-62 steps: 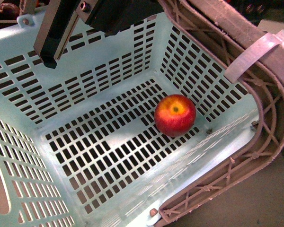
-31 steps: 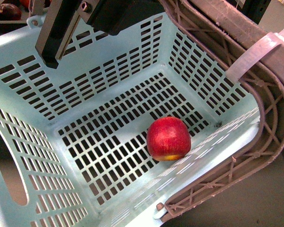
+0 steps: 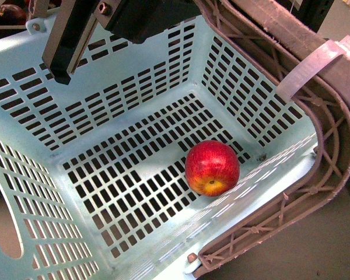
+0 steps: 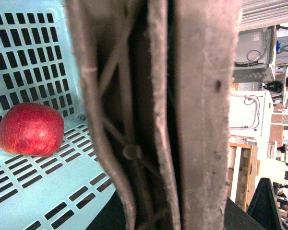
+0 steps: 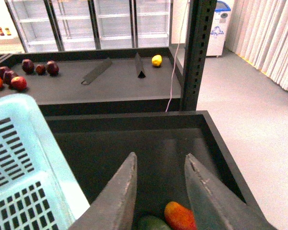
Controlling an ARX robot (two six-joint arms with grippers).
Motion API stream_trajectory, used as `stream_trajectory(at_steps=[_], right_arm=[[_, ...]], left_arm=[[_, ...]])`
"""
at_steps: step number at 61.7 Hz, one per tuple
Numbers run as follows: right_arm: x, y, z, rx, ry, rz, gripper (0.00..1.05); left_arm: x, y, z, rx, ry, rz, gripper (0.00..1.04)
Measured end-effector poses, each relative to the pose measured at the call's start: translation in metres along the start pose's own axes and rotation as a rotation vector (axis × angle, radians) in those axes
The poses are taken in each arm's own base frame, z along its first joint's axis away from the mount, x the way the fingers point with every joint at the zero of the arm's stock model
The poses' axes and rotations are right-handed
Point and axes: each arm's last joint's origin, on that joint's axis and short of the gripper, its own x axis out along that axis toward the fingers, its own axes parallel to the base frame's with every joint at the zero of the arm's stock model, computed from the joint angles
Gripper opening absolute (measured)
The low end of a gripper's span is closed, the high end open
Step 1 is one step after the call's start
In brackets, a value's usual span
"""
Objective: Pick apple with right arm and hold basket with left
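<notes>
The right arm's jaws stand well apart with nothing between them, over the dark walled worktop (image 5: 134, 139). Under them lie a green fruit (image 5: 152, 223) and an oblong red-orange fruit (image 5: 178, 215), just beside each other (neither is the fruit asked for). The left arm's jaws cannot be told apart from the brown handle (image 4: 134, 115) that fills the left wrist view, so I cannot tell whether they are clamped. The basket (image 3: 41, 99) hangs tilted, which suggests it is being carried.

The apple (image 3: 212, 168) lies on the slotted floor inside the basket, against the wall below the handle and close to that corner. Judged from this, the picking is done and holding is what remains.

To do it well, grip the handle firmly and level the basket slowly, since the round apple will probably roll on a sloping floor. Keep the right jaws off the pale rim, which is near them.

A dark arm part (image 3: 67, 41) overhangs the basket's far wall (whose it is, I cannot say). A white band (image 3: 312, 64) wraps the handle. An upright post (image 5: 200, 48) rises by a far corner of the worktop. Beyond it, a second worktop carries dark red fruits (image 5: 38, 67) and a yellow one (image 5: 156, 60), well apart.
</notes>
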Motion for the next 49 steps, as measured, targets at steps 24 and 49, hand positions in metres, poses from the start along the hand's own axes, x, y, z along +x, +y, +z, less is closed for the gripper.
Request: stream_trajectory(at_steps=[24,49], right_arm=[[-0.035,0.0,-0.021,-0.002,0.003,0.002,0.02],[-0.053,0.0,-0.032,-0.002,-0.015,0.0,0.02]], left_arm=[[0.0,0.0,0.0,0.001,0.0,0.0,0.17],[0.0,0.0,0.0,0.0,0.001,0.0,0.17]])
